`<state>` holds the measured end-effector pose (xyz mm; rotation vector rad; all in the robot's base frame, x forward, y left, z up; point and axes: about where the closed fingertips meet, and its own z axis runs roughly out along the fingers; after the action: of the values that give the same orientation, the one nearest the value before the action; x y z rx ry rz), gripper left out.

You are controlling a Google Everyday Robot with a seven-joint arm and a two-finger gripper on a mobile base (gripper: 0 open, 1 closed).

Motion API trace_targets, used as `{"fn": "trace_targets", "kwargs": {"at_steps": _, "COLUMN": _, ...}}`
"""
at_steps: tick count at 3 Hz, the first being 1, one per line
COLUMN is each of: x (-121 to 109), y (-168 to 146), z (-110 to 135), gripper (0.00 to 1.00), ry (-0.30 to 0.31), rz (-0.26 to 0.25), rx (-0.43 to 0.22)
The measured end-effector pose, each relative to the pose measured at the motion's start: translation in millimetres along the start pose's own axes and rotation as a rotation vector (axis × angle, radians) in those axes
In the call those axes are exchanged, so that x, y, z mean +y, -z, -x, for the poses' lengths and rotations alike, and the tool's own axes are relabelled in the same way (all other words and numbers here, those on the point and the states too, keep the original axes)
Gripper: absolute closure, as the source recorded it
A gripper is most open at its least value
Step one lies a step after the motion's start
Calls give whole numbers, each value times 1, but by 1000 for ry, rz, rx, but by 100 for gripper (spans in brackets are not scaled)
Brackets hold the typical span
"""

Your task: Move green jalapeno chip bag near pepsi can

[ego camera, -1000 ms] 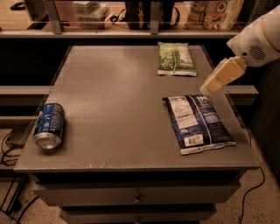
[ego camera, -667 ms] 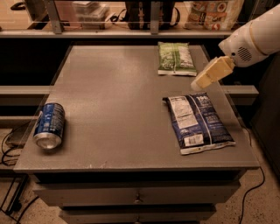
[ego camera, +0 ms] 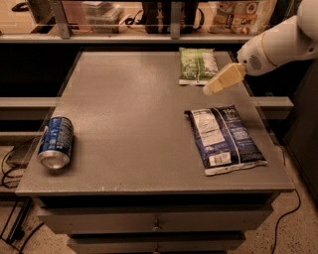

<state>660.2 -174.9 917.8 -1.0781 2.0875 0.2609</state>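
Note:
The green jalapeno chip bag (ego camera: 197,65) lies flat at the far right of the grey table (ego camera: 134,109). The pepsi can (ego camera: 55,143) lies on its side near the table's front left edge, silver top toward the front. My gripper (ego camera: 212,88) hangs above the table's right side, just right of and in front of the green bag, between it and the dark-blue bag. It holds nothing that I can see. The white arm (ego camera: 278,44) reaches in from the upper right.
A larger dark-blue chip bag (ego camera: 223,138) lies flat on the front right of the table. A shelf with snack packs (ego camera: 243,15) and other items runs behind the table. Drawers (ego camera: 154,223) sit under the tabletop. Cables lie on the floor at left.
My gripper has moved left and slightly away from me, closer to the green bag. The bags and the can have not moved.

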Motion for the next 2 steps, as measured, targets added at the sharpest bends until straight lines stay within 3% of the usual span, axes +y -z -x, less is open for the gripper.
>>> {"fn": "trace_targets", "kwargs": {"at_steps": 2, "x": -35, "y": -54, "z": 11, "gripper": 0, "ry": -67, "rz": -16, "rx": -44}}
